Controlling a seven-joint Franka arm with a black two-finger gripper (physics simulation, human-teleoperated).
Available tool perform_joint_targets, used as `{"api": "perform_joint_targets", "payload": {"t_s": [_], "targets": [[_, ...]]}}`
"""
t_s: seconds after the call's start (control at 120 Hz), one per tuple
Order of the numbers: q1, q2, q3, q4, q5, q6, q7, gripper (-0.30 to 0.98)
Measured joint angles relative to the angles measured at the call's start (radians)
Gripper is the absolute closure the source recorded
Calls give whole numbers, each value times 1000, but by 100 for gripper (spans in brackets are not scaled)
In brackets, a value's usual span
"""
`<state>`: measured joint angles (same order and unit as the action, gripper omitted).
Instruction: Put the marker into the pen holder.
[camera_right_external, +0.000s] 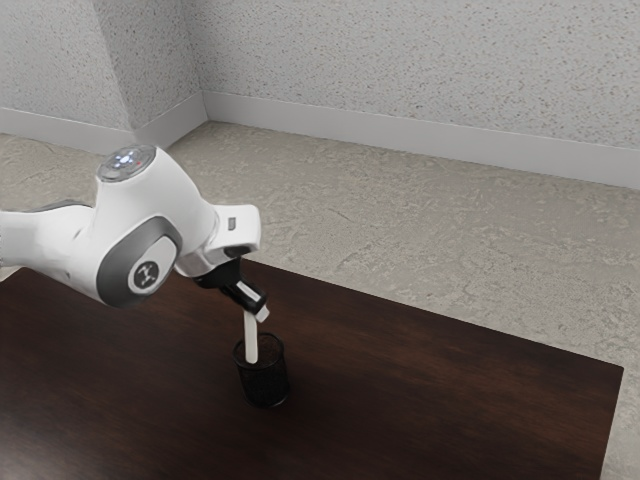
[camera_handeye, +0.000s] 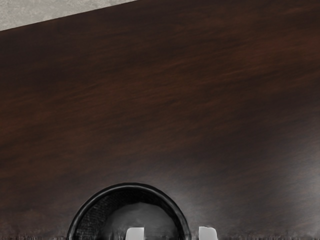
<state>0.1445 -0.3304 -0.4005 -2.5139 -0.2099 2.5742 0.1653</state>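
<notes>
The gripper (camera_right_external: 257, 311) is above the pen holder (camera_right_external: 266, 388), with its two fingers (camera_handeye: 208, 234) standing apart and clamped on nothing. In the wrist view, one fingertip is over the holder's mouth and the other is beyond its rim. The marker (camera_right_external: 251, 342), which is white, stands almost upright with its lower part inside the holder; its upper end is close under the hand, but I cannot tell if they touch. The holder is black and upright on the dark wooden desk (camera_right_external: 450, 390), well apart from the desk's corner at the exterior view's right. Beyond the desk's far edge lie the beige floor (camera_right_external: 420, 230) and a speckled wall (camera_right_external: 420, 55).
</notes>
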Motion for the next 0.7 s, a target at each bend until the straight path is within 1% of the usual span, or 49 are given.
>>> {"api": "perform_joint_targets", "payload": {"t_s": [0.233,0.542,0.7], "targets": [[6,39,1,-1,2,25,-3,75],[28,112,3,8,105,106,26,77],[29,141,3,7,126,145,39,77]]}}
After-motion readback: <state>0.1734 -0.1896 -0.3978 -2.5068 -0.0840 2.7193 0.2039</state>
